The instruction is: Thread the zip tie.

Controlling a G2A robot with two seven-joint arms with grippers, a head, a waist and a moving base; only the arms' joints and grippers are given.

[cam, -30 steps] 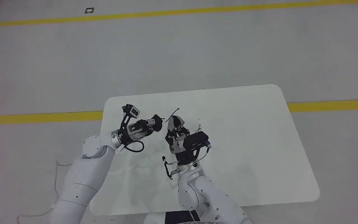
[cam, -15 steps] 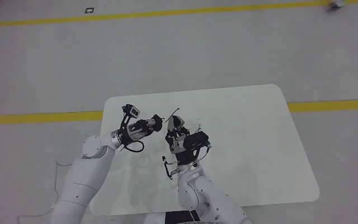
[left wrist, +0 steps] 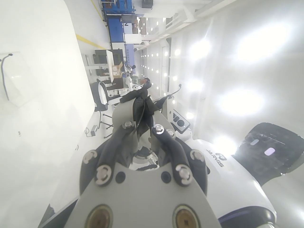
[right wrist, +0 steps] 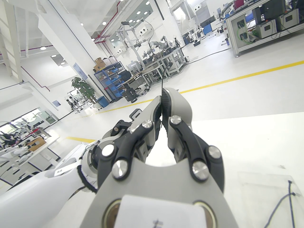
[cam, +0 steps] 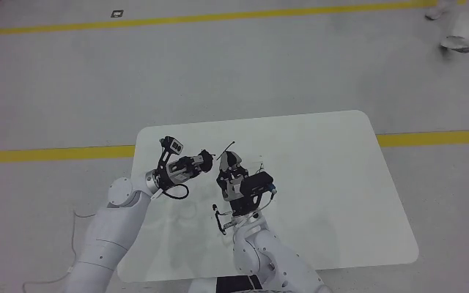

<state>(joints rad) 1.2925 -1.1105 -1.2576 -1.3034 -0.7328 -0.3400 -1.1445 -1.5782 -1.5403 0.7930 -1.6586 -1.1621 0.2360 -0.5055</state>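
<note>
Two arms and two grippers, both raised over the far-left part of the white surface (cam: 330,190), tips facing each other and close together.

Zip ties counted: three.

- **Zip tie (cam: 226,149):** it is off the surface, in the air between the grippers. Its free end pokes out away from the robot as a thin black line.
- **Right gripper (cam: 230,157):** fingers are pressed together, pinching the zip tie. In the right wrist view the right gripper (right wrist: 162,99) has its pads flat against the strand, and the zip tie (right wrist: 162,79) stands straight out past the tips.
- **Left gripper (cam: 208,156):** it is also closed, just beside the right one. In its own wrist view the left gripper (left wrist: 142,94) has pads meeting at the tips, with a thin black strand of the zip tie (left wrist: 140,117) running down between the fingers (the tie's head is too small to make out, so I cannot tell whether it is threaded).
- **Other two zip ties (right wrist: 288,191):** they lie flat on a clear sheet (right wrist: 261,191) on the surface, well apart from both grippers and touched by neither. In the left wrist view one of these zip ties (left wrist: 3,79) is gently curved on the clear sheet (left wrist: 16,84).

Clear sheets counted: one.

On the floor there are two yellow lines. The far yellow line (cam: 220,16) runs beyond the surface, and the near yellow line (cam: 66,154) passes behind it on both sides.
</note>
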